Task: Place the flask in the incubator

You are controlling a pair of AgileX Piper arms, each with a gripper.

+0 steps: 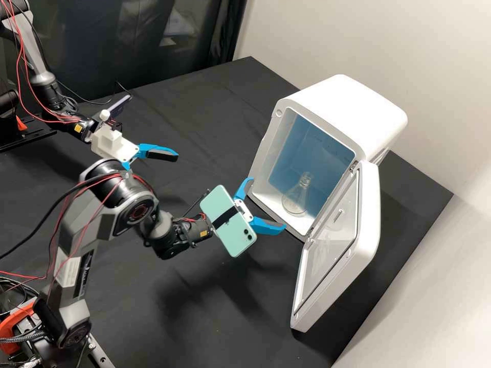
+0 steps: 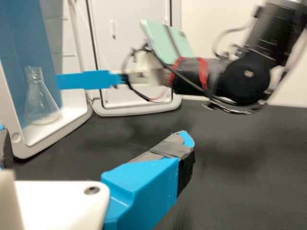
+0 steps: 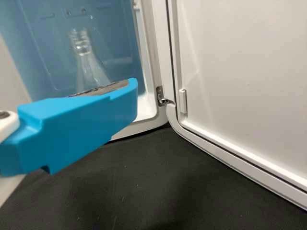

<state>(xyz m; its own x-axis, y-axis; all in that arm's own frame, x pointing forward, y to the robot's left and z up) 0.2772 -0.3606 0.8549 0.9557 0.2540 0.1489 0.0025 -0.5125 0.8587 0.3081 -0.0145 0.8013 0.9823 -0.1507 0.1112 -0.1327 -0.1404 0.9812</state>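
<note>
The flask [image 1: 297, 197] is seen upright on the floor of the incubator [image 1: 348, 110], well inside the blue chamber and close to its back wall; nothing is touching it. The incubator is placed near the edge of the bench [image 1: 204, 102] that runs along the wall, and its door [image 1: 358, 240] is swung fully open toward the near side of that edge. The right gripper [image 1: 259, 207] is held just in front of the chamber's opening, with its blue fingers [image 3: 72, 124] spread wide and nothing between them; it is apart from the flask, and one finger is close to the lower rim of the opening. A phone [image 1: 227, 221] is strapped on the wrist behind it. The left gripper [image 1: 153, 157] is found well apart from the incubator, above the middle of the bench toward its left side, also spread open and empty. From this it is judged that the placing itself is already done and that the step in hand is the release and clearing of the opening. For the next move, a straight path back out of the opening is called for, so that the rim and the door are not struck and the flask is not disturbed. Whether the door is then to be closed is not said by the task; if so, the door's outer edge is to be pushed by an empty gripper.
</note>
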